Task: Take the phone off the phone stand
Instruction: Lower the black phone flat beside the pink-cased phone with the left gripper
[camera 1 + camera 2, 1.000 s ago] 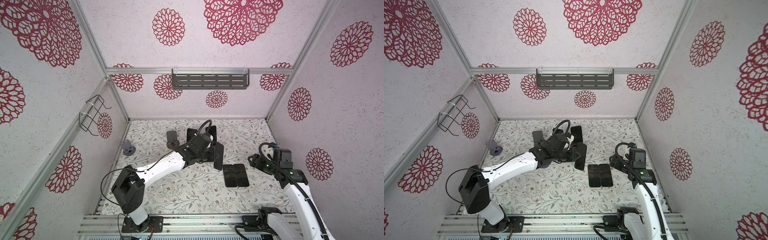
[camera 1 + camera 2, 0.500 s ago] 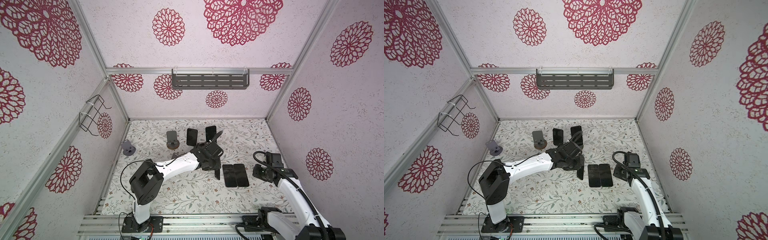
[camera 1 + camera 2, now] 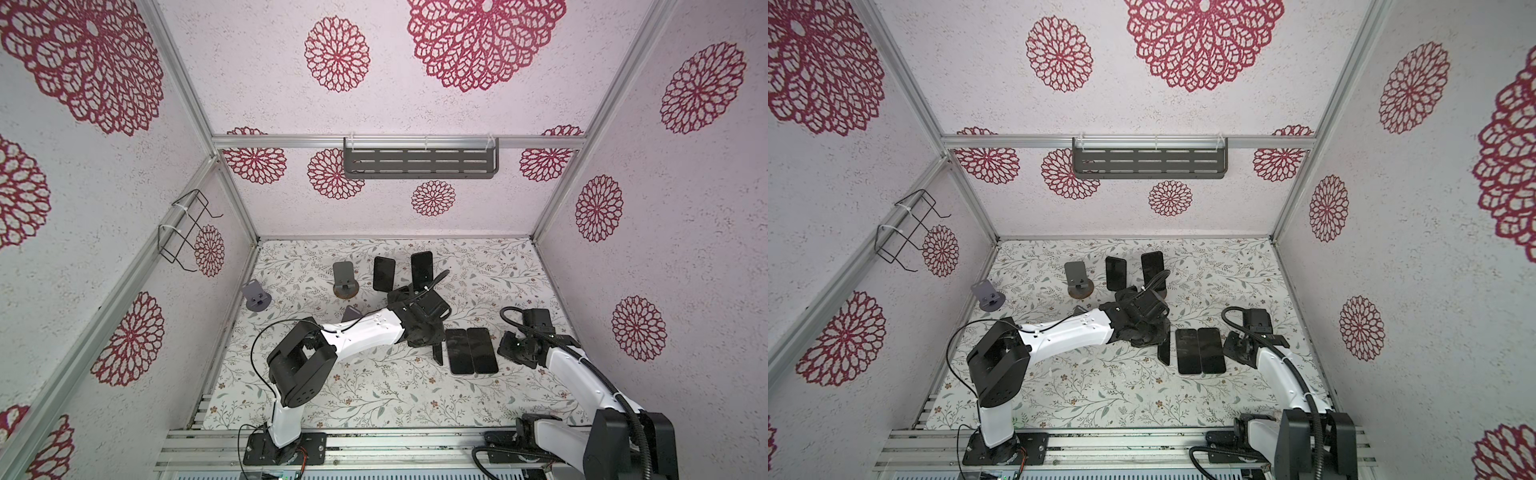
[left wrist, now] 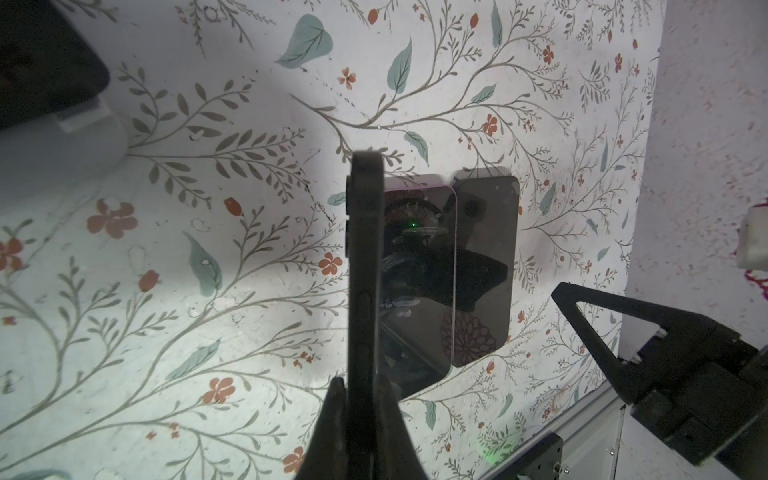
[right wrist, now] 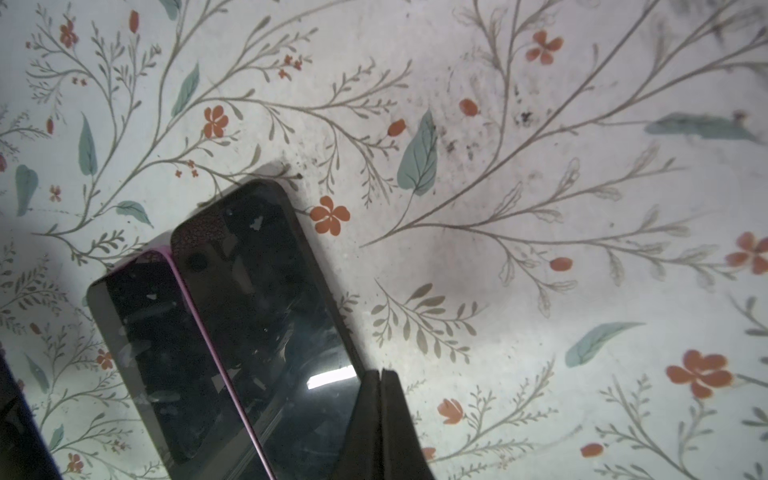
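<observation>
Your left hand (image 4: 360, 399) was clamped on phone (image 4: 365, 257), away from phone stands (image 3: 344, 276), edge-on just beside two flat phones (image 4: 484, 266) on worktop (image 4: 208, 208). Your right hand (image 5: 380, 386) was pressed together, empty. Risk: released edge-on, phone could have toppled onto neighbours, scratching screens.

The phone (image 4: 363, 270), a slim dark slab, stands on edge, pinched at one end in the closed left claw (image 4: 361, 386), just beside two dark phones (image 3: 471, 350) lying flat on the worktop (image 3: 374, 395). An empty grey phone stand (image 3: 344, 276) sits upright well behind.
</observation>
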Action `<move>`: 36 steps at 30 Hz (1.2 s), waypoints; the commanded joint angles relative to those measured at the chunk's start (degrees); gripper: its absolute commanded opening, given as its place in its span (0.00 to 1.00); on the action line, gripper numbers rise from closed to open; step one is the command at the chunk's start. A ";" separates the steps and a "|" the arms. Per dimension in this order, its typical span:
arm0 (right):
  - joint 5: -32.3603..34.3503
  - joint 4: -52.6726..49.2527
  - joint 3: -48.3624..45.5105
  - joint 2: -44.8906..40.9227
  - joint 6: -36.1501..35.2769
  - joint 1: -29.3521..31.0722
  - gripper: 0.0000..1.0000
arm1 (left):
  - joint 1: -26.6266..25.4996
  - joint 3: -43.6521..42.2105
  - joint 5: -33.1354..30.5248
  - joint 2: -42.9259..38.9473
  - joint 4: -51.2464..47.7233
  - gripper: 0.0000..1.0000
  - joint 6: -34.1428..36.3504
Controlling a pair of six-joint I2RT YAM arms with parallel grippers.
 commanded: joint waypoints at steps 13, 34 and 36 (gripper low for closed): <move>-2.01 7.40 -0.28 7.32 2.29 0.47 0.00 | -0.26 0.54 1.60 4.70 2.98 0.00 -3.06; -1.46 8.83 -0.50 10.85 1.75 0.53 0.00 | -0.45 -0.58 6.83 5.84 6.60 0.06 -4.94; -1.53 8.79 -0.50 10.75 1.81 0.53 0.00 | -0.42 -1.09 7.25 5.67 6.79 0.17 -4.78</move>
